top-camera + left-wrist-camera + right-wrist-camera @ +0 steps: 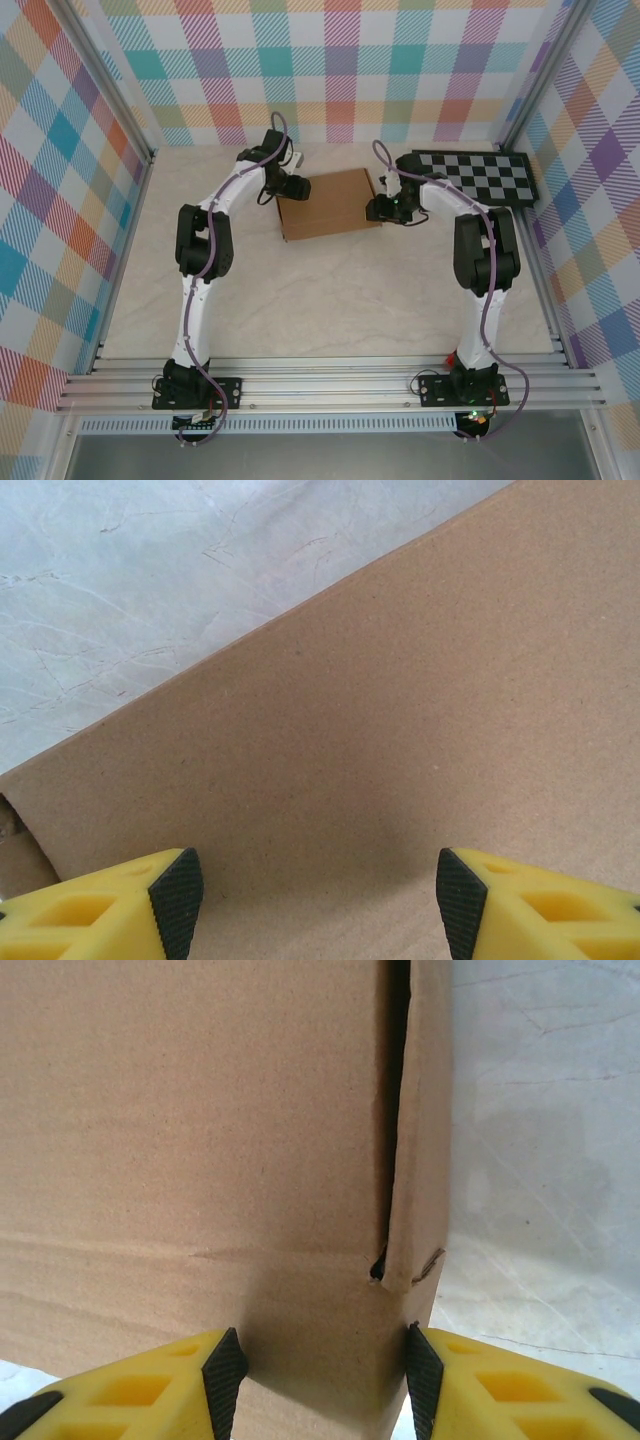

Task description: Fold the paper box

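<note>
The paper box [330, 203] lies closed between the 2 grippers, just left of the checkerboard panel [478, 178]. The right gripper [315, 1365] has its jaws around the box's near-right corner, pads touching or nearly so; the left gripper [315, 900] stands open over the lid, holding nothing. To finish well, I'd squeeze that corner square while pressing the lid flat, since a side flap there gapes

Open table [330, 300] near; checkerboard panel [480, 178] blocks far-right.

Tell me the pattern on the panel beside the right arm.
Black-and-white checkerboard panel, clearest in the top external view.
</note>
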